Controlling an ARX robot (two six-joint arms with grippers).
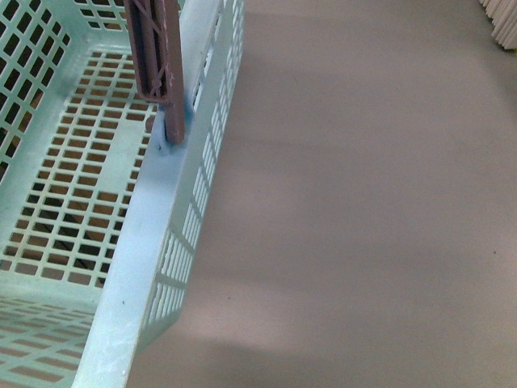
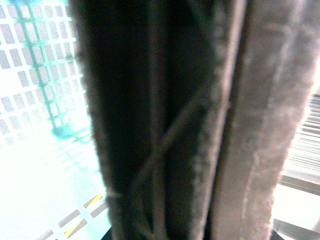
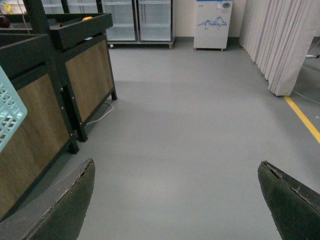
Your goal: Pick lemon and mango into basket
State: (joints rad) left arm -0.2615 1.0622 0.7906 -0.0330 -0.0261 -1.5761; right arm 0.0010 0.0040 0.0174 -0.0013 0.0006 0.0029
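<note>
The aqua-blue basket [image 1: 137,267] fills the left of the front view, and the part of its slotted floor that shows is bare. Its brown handle [image 1: 153,48] stands up from the near rim. The handle [image 2: 200,125] fills the left wrist view close up, and my left gripper is shut on it, with its fingers hidden. The basket's slotted wall [image 2: 35,65] shows beside the handle. My right gripper [image 3: 176,164] is open and empty above the grey floor. A corner of the basket [image 3: 9,112] shows at the edge of the right wrist view. The lemon and the mango are out of view.
Dark display stands with wood panels [image 3: 87,75] stand beside the basket. A small orange-yellow fruit [image 3: 87,18] lies on one stand; I cannot tell which fruit. Glass fridges [image 3: 140,20] line the back wall. White curtains [image 3: 280,45] and a yellow floor line [image 3: 302,117] lie to one side.
</note>
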